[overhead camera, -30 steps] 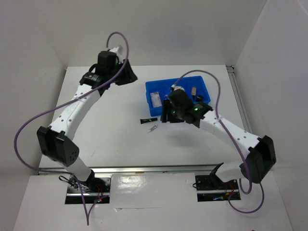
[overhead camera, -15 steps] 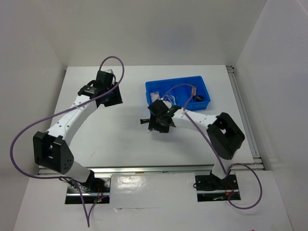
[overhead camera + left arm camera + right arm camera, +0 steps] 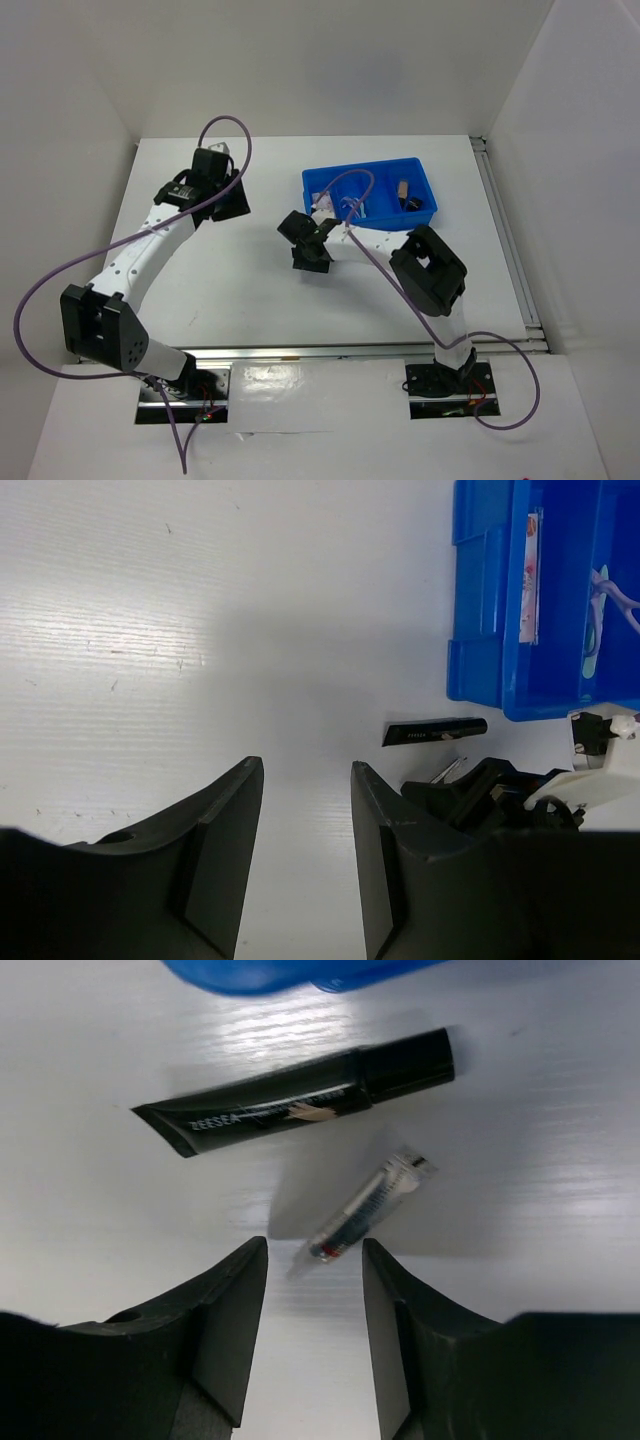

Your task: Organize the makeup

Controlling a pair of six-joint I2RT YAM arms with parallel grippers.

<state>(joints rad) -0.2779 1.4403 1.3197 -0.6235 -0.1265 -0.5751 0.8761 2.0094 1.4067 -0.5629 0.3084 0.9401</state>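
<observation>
The tube (image 3: 300, 1095) lies flat on the desk (image 3: 550, 1210), its long axis running almost straight across the right wrist view. Its black cap points right and sits slightly higher, and its flat crimped end points left. Just nearer the camera lies the stick (image 3: 365, 1210), set on a diagonal with its upper end toward the right and its lower end toward the left. The two are close but do not touch. The tube sits between the stick and the edge of the blue bin (image 3: 290, 972). The right claw (image 3: 314, 1260) is low over the desk, released and holding nothing. The stick's lower end reaches right up to the gap between the tips, while the rest of it and the whole tube lie ahead of the claw. The left claw (image 3: 306, 770) is also released and empty, over bare desk well to the left. In its view the tube (image 3: 435, 731) and the stick (image 3: 447, 770) lie ahead and to the right, just outside the bin (image 3: 480, 670), and the case (image 3: 530, 575) is inside. From above, the bottle (image 3: 402, 188) and the compact (image 3: 418, 206) rest in the right part of the bin.
</observation>
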